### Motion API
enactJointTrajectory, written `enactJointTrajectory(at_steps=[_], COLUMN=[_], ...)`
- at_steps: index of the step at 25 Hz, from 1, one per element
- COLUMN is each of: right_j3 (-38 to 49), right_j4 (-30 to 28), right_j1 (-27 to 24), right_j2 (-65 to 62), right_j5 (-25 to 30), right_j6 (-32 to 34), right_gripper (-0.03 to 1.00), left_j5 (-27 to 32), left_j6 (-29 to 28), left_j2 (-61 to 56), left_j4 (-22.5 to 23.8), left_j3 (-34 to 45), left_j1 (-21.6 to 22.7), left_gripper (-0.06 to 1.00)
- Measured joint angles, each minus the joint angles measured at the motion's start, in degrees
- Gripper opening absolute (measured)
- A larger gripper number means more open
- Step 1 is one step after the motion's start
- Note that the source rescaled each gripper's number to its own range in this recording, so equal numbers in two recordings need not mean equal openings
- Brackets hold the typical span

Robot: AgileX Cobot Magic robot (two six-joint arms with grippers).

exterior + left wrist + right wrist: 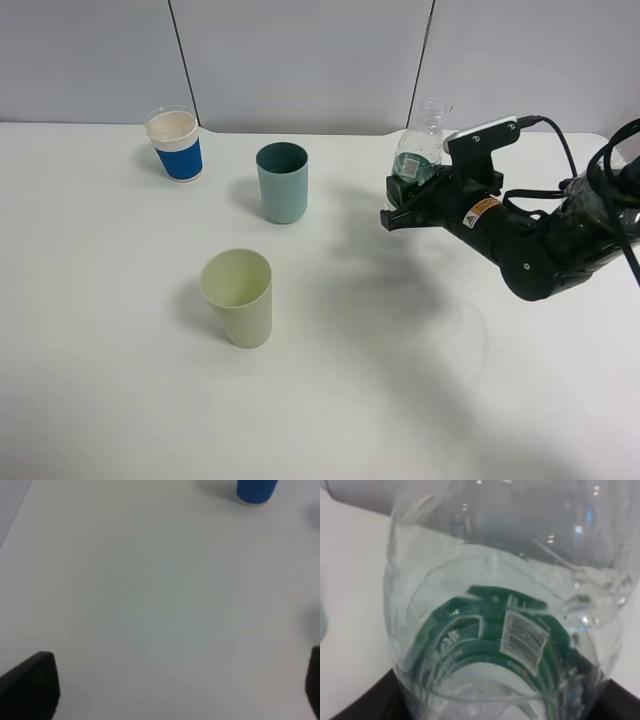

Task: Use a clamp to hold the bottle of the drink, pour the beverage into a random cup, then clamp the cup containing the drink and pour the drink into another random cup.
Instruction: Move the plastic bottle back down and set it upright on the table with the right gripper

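**Bottle** [421, 152]: clear, ribbed, green label band. We list it at the far right of the desk [400, 390], near the back edge. It is clamped about its lower body by the right tool [404, 203], which is closed on it. We cannot tell whether its base touches the desk, but no cap is on.

**Water** [470, 580]: already poured out of the bottle. Only drops show above the label in the right wrist view.

**Teal cup** [282, 182]: upright at back centre, well apart from the bottle and to its left in the high view.

**Yellow-green cup** [238, 297]: upright, nearer the front, apart from the teal cup.

**Paper cup** [175, 144]: blue sleeve, back left. We see no part for it in the task.

**Left tool** [172, 690]: jaws wide apart, holding nothing, over bare desk.

**Step in hand, as we judge it:** setting the bottle down on the desk after the first pour.

**Handling notes:**
- We would keep the bottle upright while it travels.
- We would stop with the base on the desk, then open the jaws slowly so the bottle stays standing.
- A thin bottle may flex under the clamp, so a hard squeeze could dent it.
- The light cup may tip if the neck knocks it.
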Motion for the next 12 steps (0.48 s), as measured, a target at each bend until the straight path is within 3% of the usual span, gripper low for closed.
enactJointTrajectory(at_steps=[12], right_j3=[0.0], right_j4=[1.61], right_j1=[0.0], right_j2=[4.15], right_j5=[-1.55], right_j6=[0.0], right_gripper=[0.0], left_j5=[0.0], left_j6=[0.0], left_j2=[0.0], left_j4=[0.0], left_j3=[0.0], left_j1=[0.0], left_gripper=[1.0])
